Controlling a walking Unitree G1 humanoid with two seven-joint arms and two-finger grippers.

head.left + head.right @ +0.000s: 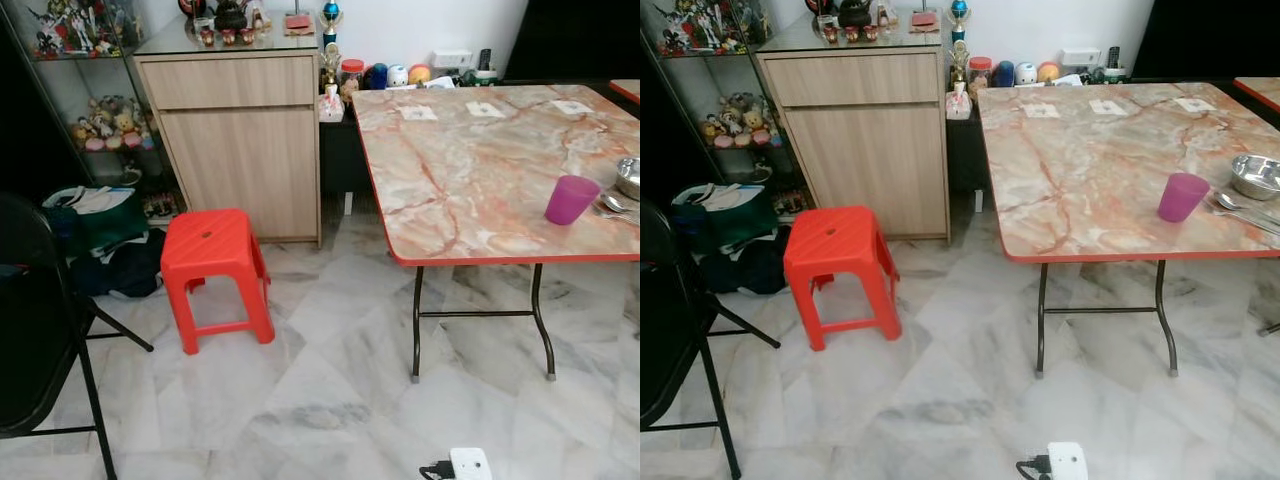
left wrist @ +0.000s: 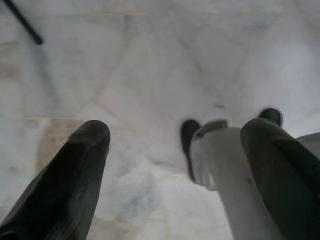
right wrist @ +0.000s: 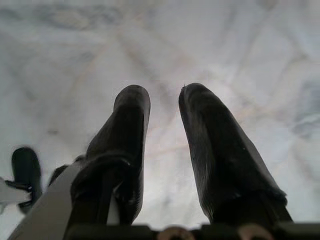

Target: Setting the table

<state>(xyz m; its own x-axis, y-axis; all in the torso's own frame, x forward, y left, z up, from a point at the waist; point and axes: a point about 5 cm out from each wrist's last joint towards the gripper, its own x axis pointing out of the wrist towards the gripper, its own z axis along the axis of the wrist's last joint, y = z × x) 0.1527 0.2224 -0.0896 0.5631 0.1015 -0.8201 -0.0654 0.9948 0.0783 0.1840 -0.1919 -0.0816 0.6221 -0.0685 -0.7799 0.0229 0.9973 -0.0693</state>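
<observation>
The marble table (image 1: 1090, 170) already carries a purple cup (image 1: 1182, 197), bowl (image 1: 1257, 176) and spoon (image 1: 1240, 205) near its right front edge, while both empty grippers, left (image 2: 175, 165) and right (image 3: 165, 130), hang spread above the floor (image 1: 320, 400), so setting seems barely begun.

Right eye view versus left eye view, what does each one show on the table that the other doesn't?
Right eye view: more of the steel bowl and the spoon beside it. Left eye view: more of the black folding chair, while its edge cuts the bowl. Both: the purple cup on the marble-patterned table, and the red stool on the floor.
</observation>
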